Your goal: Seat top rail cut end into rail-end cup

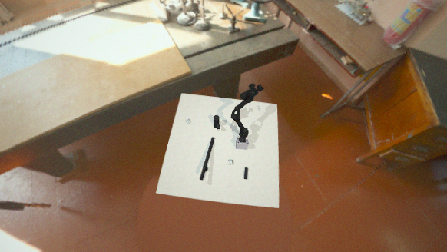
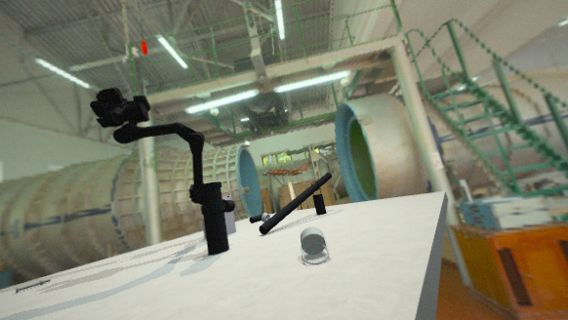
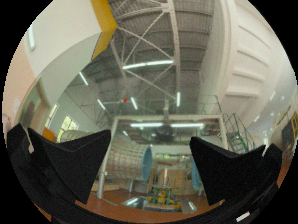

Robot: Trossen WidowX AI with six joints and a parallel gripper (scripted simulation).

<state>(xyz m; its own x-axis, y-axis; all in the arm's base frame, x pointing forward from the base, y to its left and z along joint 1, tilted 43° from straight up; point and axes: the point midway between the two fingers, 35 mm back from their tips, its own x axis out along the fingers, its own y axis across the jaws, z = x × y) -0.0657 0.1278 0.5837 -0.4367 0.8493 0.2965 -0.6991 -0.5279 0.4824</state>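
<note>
The black rail [image 1: 207,157] [image 2: 295,202] slants through the thin loop cap above the small black post [image 2: 319,204]. Its far end is raised. Its near end is low, close to the table, and apart from the big post. The big black post [image 1: 216,121] [image 2: 217,234] stands upright. The brace band [image 2: 207,192] is near its top, and the dark rail-end cup [image 2: 228,205] hangs at its side towards the rail; no rail is in it. My gripper [image 3: 152,138] is open and empty, raised high and well away from the rail and post.
The arm's black links [image 1: 236,113] [image 2: 196,158] rise from a pale box base [image 1: 242,144]. A short black cylinder [image 1: 246,173] [image 2: 256,220] and a small silvery piece [image 1: 230,162] [image 2: 265,216] lie beyond the base. A grey cup-like piece [image 1: 188,121] [image 2: 313,243] is near the table edge.
</note>
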